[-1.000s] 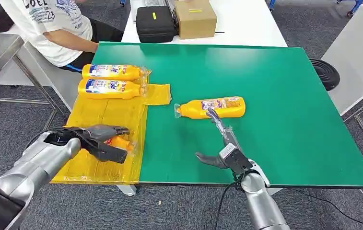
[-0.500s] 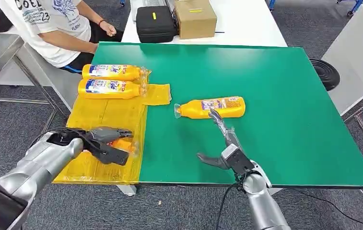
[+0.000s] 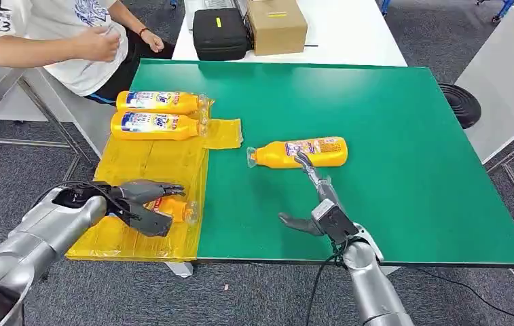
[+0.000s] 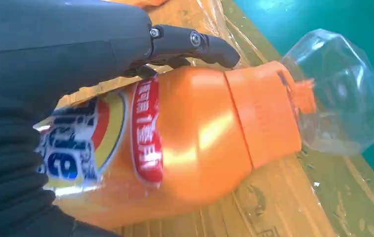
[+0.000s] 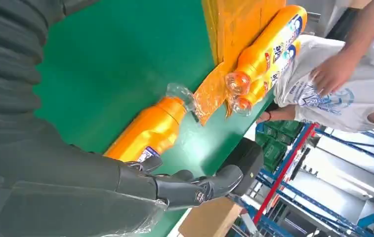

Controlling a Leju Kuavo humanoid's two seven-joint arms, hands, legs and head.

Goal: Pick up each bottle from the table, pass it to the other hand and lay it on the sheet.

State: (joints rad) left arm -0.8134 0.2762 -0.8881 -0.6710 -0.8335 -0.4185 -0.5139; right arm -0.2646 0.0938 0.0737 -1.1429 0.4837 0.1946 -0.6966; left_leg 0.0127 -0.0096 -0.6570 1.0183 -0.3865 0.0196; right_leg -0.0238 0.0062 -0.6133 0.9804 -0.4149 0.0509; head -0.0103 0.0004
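— Two bottles (image 3: pixel 153 113) already lie side by side on the far end of the yellow sheet (image 3: pixel 152 163). What about the third?

— It's down at the near end, left hand (image 3: pixel 147 206) open at it. One bottle (image 3: pixel 299 152) waits on the green table (image 3: pixel 390 136), the right hand (image 3: pixel 316 204) spread wide, fingertips well above it.

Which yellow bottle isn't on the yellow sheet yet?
The bottle on the green table, just beyond the right hand. The two far bottles and the one the left hand is at are all over the sheet.
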